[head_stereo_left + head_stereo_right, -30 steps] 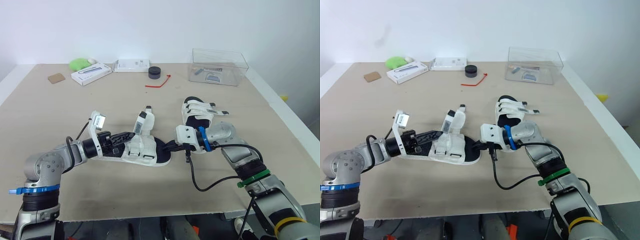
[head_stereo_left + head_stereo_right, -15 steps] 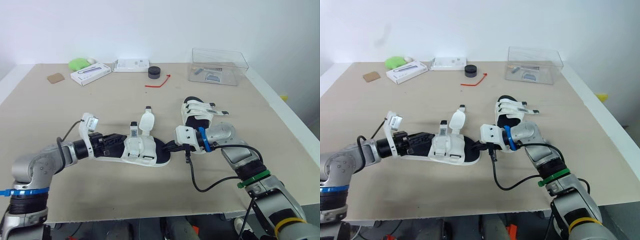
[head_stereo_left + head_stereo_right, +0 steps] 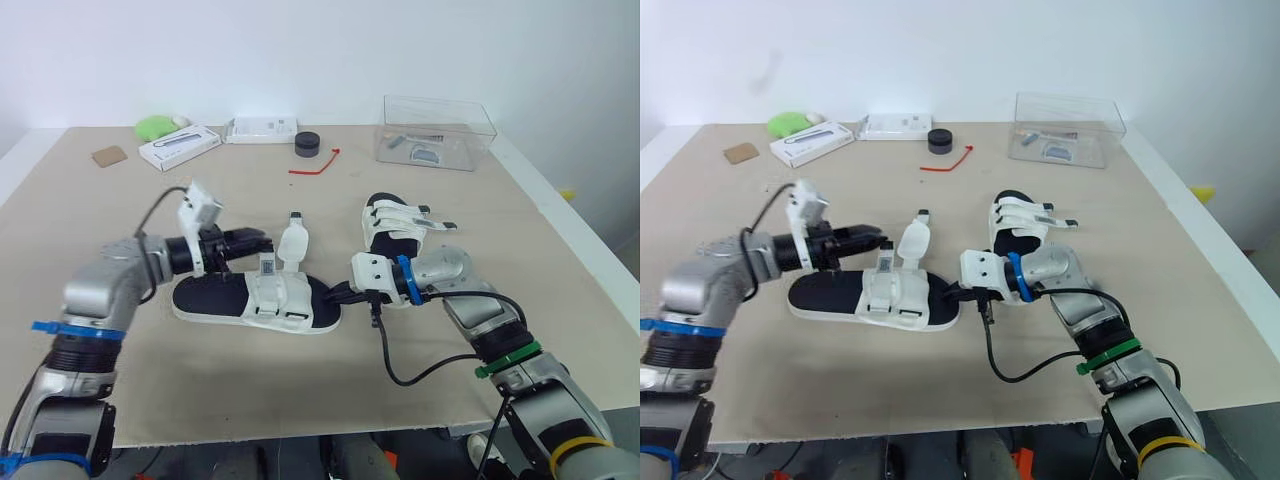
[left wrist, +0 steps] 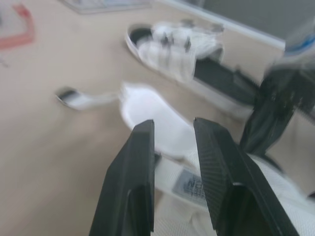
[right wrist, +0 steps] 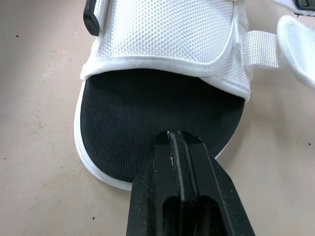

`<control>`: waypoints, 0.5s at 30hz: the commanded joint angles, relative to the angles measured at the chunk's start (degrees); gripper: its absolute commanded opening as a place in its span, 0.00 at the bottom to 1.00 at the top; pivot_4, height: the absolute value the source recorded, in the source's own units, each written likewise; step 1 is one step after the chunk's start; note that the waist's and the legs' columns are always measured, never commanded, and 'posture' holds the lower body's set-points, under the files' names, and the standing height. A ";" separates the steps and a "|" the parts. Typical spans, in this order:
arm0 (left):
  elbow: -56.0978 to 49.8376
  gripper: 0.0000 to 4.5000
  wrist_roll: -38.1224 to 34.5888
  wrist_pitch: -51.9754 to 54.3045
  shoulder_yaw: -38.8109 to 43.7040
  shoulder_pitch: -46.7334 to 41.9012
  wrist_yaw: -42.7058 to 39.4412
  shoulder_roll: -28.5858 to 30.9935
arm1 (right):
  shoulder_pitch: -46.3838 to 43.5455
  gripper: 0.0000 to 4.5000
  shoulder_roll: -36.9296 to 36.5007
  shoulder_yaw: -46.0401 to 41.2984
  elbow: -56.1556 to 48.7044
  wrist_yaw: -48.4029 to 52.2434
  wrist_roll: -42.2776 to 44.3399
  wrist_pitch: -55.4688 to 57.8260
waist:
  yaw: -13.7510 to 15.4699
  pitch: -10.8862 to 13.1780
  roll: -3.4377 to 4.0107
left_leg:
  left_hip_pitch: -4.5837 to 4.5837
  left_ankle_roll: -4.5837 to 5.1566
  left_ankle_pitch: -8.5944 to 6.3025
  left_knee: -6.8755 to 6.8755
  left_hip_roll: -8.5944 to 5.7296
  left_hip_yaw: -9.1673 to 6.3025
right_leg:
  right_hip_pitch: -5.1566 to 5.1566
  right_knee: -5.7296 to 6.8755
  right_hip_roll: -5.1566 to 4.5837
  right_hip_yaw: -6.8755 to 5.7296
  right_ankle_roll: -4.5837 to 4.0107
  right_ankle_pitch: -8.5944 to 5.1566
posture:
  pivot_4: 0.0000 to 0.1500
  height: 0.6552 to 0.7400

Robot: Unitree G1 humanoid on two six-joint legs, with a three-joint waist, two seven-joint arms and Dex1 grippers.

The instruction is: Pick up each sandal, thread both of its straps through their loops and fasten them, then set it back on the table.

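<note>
Left gripper (image 4: 173, 125): fingers parted by a narrow gap with nothing between them. It hangs above the table (image 3: 250, 390) at 11 o'clock of the near sandal, tips aimed at the raised strap flap.
Near sandal (image 3: 215, 297): flat on the table, black footbed up, white upper across its middle.
Strap flap (image 3: 293, 243): stands upright on the sandal's 12 o'clock side.
Right gripper (image 5: 178, 137): fingers pressed together, gripping nothing, with the tips over the footbed rim at the near sandal's 3 o'clock end.
Second sandal (image 3: 393, 222): on the table at 1 o'clock of the near one, straps lying across it.
Clear box (image 3: 438, 135): well apart, further out at 1 o'clock.
</note>
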 commanded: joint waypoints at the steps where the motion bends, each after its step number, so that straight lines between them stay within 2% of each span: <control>1: 5.77 0.28 3.17 -3.45 -2.04 -3.98 -5.45 0.23 | 1.34 0.00 -1.32 1.17 1.82 -0.16 -3.09 1.28 | 0.01 0.00 0.00 | 0.00 0.00 0.00 0.00 0.01 -0.02 | 0.00 0.00 0.01 -0.03 -0.01 -0.01 | 1.00 1.00; 7: 14.39 0.28 6.07 -1.39 -6.19 -7.14 -14.35 1.06 | 1.97 0.00 -1.80 0.81 0.99 -0.74 -3.12 1.65 | -0.01 0.00 0.00 | -0.01 0.02 -0.01 0.00 0.00 -0.01 | 0.00 0.00 0.02 -0.03 0.01 -0.01 | 1.00 1.00; 15: 12.83 0.28 7.77 1.98 -9.41 -6.45 -21.04 2.24 | 2.78 0.00 -2.47 0.71 0.07 -1.29 -2.92 2.12 | -0.03 -0.01 0.01 | -0.04 0.15 -0.12 0.01 -0.01 -0.03 | 0.01 -0.01 0.00 -0.03 0.06 -0.11 | 1.00 1.00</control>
